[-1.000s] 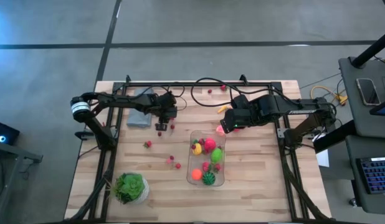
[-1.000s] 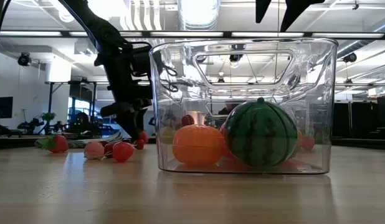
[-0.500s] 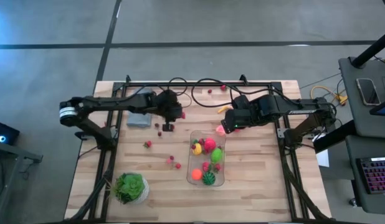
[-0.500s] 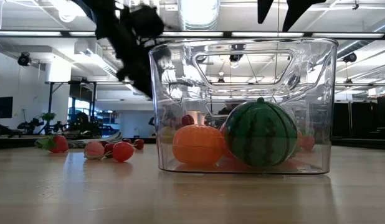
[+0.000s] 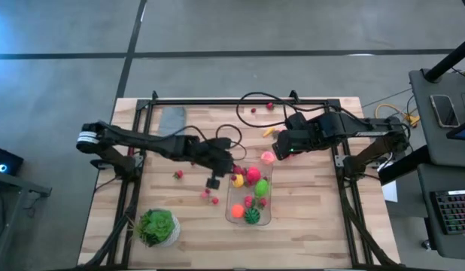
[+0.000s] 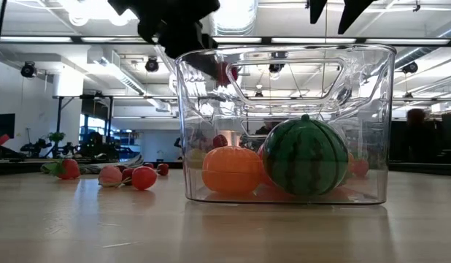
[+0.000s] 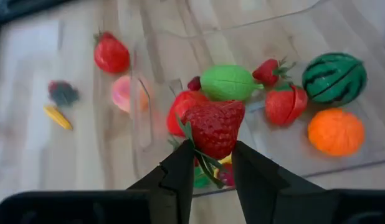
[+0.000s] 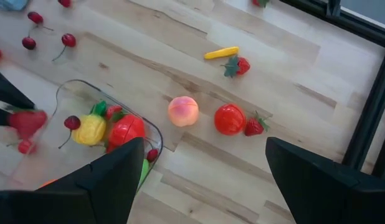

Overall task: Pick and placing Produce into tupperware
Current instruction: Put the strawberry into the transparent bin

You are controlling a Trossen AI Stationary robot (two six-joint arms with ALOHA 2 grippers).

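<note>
Left gripper (image 7: 210, 163), jaws pinched on a red strawberry (image 7: 213, 126), poised at the far-left rim of the tupperware (image 5: 266, 214), which stands mid-table, long axis running from the arms' side toward the near edge. Strawberry carried tip outward past the jaws, just inside or directly over the container's wall in the left wrist view; exact side of the wall not resolvable. Release point judged to lie slightly farther over the open box, toward the right arm. Left arm plainly the nearer of the two to the drop.

Already inside: striped green ball (image 7: 334, 75), orange piece (image 7: 332, 131), green piece (image 7: 229, 82), further red pieces.

Right gripper (image 8: 204, 160), jaws spread wide and empty, held above the table (image 5: 315, 196) just beyond the container's far end, over a pink piece (image 8: 183, 111), a red piece (image 8: 230, 119) and a yellow piece (image 8: 221, 53).

Loose berries (image 5: 210, 197) on the table left of the box; grey-blue cloth (image 5: 171, 118) and potted plant (image 5: 157, 226) well apart.

In the low view, left hand above the jaws cut off by the frame top, strawberry only a red blur behind the clear wall. Small items at the box's far end largely masked by the arm.
</note>
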